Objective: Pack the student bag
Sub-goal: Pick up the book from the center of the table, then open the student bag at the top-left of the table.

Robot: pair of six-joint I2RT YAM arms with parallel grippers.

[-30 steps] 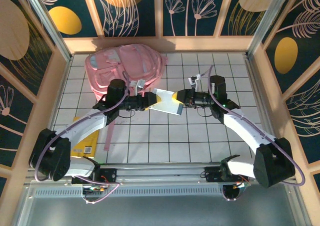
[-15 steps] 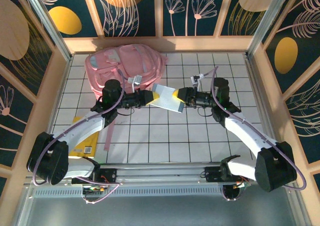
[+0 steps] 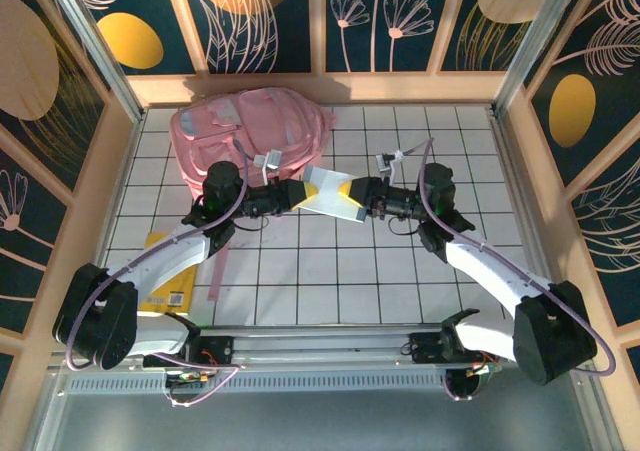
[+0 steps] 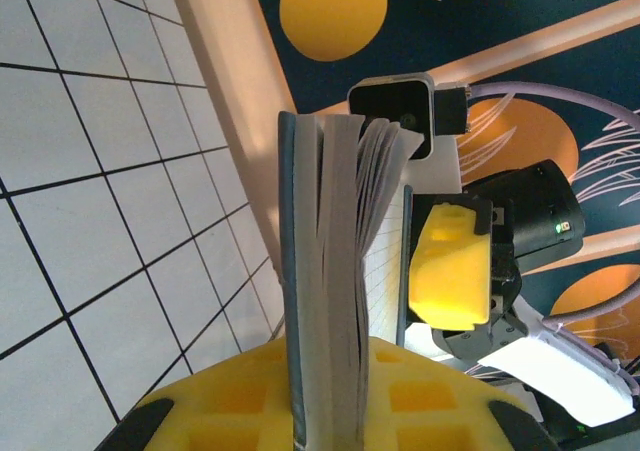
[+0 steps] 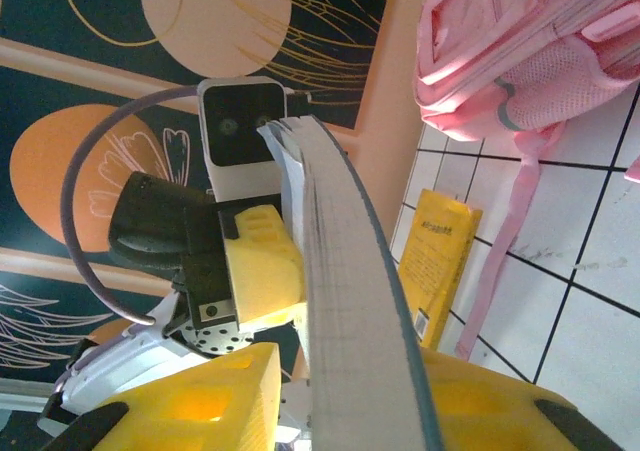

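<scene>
Left pincer (image 3: 295, 195): clenched on thin grey-blue-covered book (image 3: 328, 193)
Right pincer (image 3: 366, 199): apparently closing around book's other end
Soft pink backpack (image 3: 250, 126): behind both

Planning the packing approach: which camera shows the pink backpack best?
The top external view: the whole pink backpack lies at the back of the table, left of centre, seen from above. The right wrist view catches one side of it, with a mesh pocket and a hanging strap.
</scene>
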